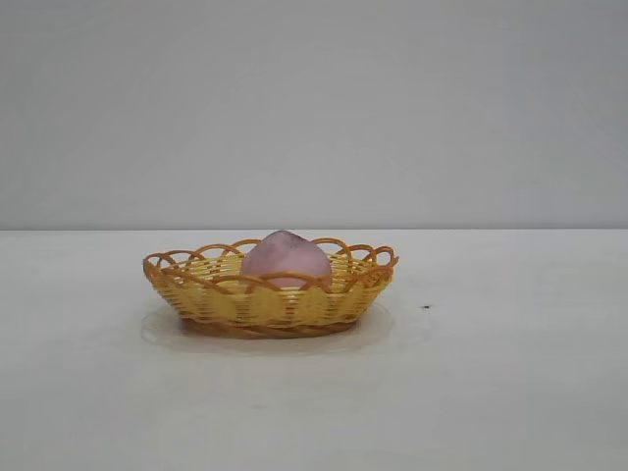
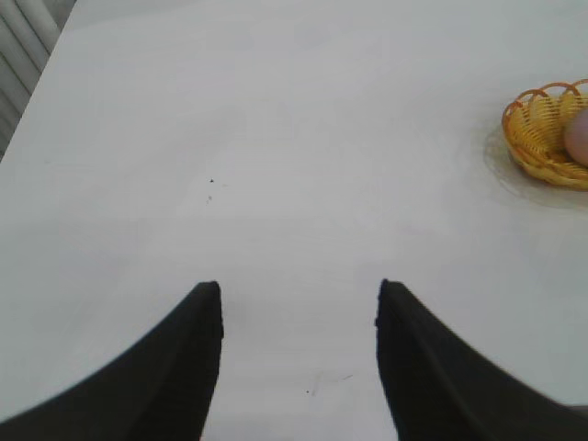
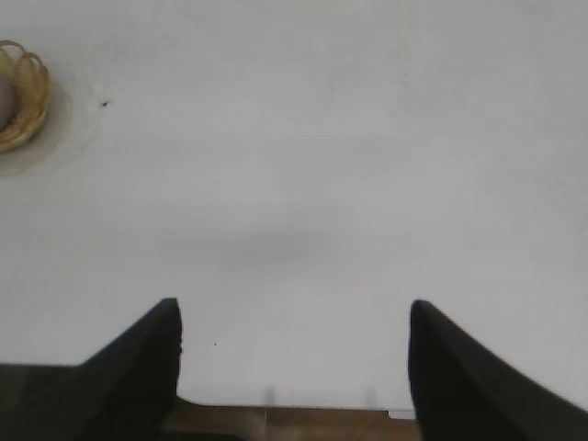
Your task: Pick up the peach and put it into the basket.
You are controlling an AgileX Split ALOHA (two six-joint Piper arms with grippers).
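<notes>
The pinkish-mauve peach (image 1: 286, 259) sits inside the yellow woven basket (image 1: 270, 304) with the orange looped rim, at the middle of the white table. Neither arm shows in the exterior view. In the left wrist view my left gripper (image 2: 299, 292) is open and empty over bare table, far from the basket (image 2: 542, 138), where a sliver of the peach (image 2: 579, 138) shows. In the right wrist view my right gripper (image 3: 294, 312) is open and empty near the table's edge, far from the basket (image 3: 26, 101) with the peach (image 3: 5, 101).
A small dark speck (image 1: 425, 307) lies on the table to the right of the basket. The table's edge, with brown floor below it (image 3: 294, 423), shows under the right gripper. White slats (image 2: 23, 46) stand past the table's far corner.
</notes>
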